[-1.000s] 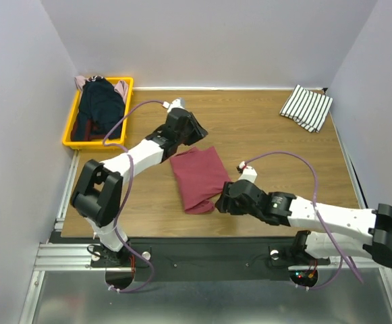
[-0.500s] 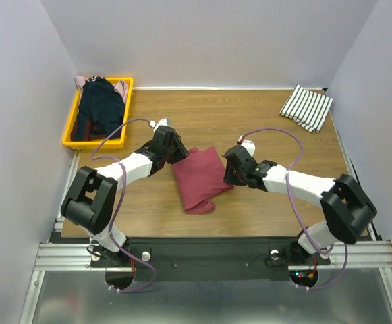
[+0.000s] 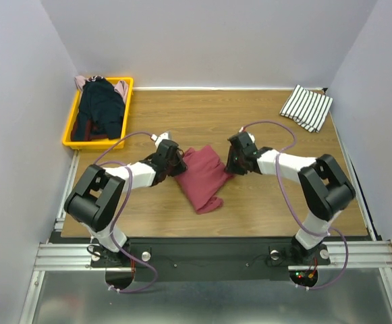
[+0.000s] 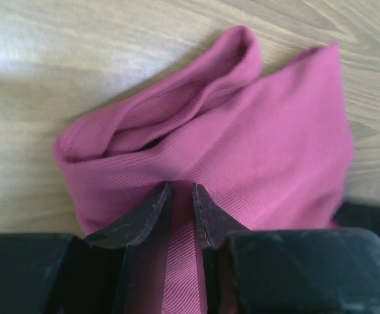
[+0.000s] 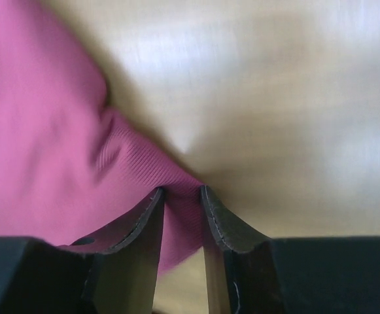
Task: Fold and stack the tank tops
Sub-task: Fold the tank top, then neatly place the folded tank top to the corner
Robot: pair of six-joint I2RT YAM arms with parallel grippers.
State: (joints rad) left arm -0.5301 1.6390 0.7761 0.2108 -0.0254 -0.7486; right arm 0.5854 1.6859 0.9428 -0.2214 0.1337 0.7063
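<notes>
The dark red tank top [image 3: 202, 177] lies partly folded and rumpled in the middle of the table. My left gripper [image 3: 177, 164] is at its left edge and my right gripper [image 3: 233, 162] at its right edge. In the left wrist view the left gripper [image 4: 181, 191] stands with narrow jaws pinching a ridge of the red tank top [image 4: 242, 137]. In the right wrist view the right gripper [image 5: 182, 193] is closed on a corner of the red cloth [image 5: 39, 131]. A folded striped tank top [image 3: 306, 107] lies at the back right.
A yellow bin [image 3: 69, 131] at the back left holds a dark navy top [image 3: 100, 101] and a pale pink one [image 3: 121, 88]. Walls close in the table on the left, back and right. Both arms' cables loop above the wood.
Both arms swung in to the red top's two sides. The jaws have narrowed onto the cloth, and the top has shifted slightly and bunched.
</notes>
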